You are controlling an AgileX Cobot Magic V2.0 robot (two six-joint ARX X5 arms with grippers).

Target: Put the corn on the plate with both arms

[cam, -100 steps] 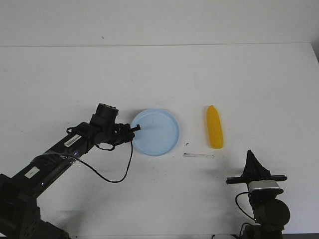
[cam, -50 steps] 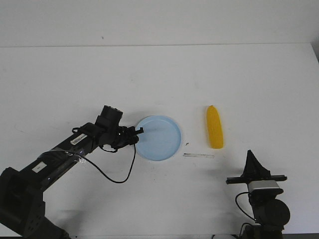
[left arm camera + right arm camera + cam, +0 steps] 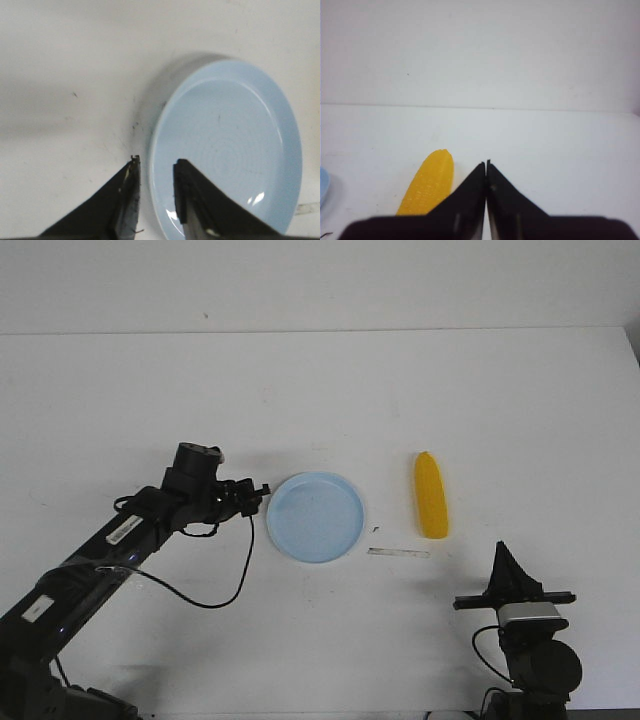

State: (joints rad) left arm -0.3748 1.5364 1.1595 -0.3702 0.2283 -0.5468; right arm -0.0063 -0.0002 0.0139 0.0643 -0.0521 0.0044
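plate (image 3: 317,517) just beside left pincer (image 3: 262,490), jaws slightly apart

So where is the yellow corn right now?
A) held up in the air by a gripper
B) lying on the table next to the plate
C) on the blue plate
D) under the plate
B: in the front view the corn lies flat on the white table, apart from the plate, which holds nothing, and neither gripper touches it.

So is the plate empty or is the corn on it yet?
Empty. The plate shows only bare blue surface; the corn lies on the table to its right, apart from it.
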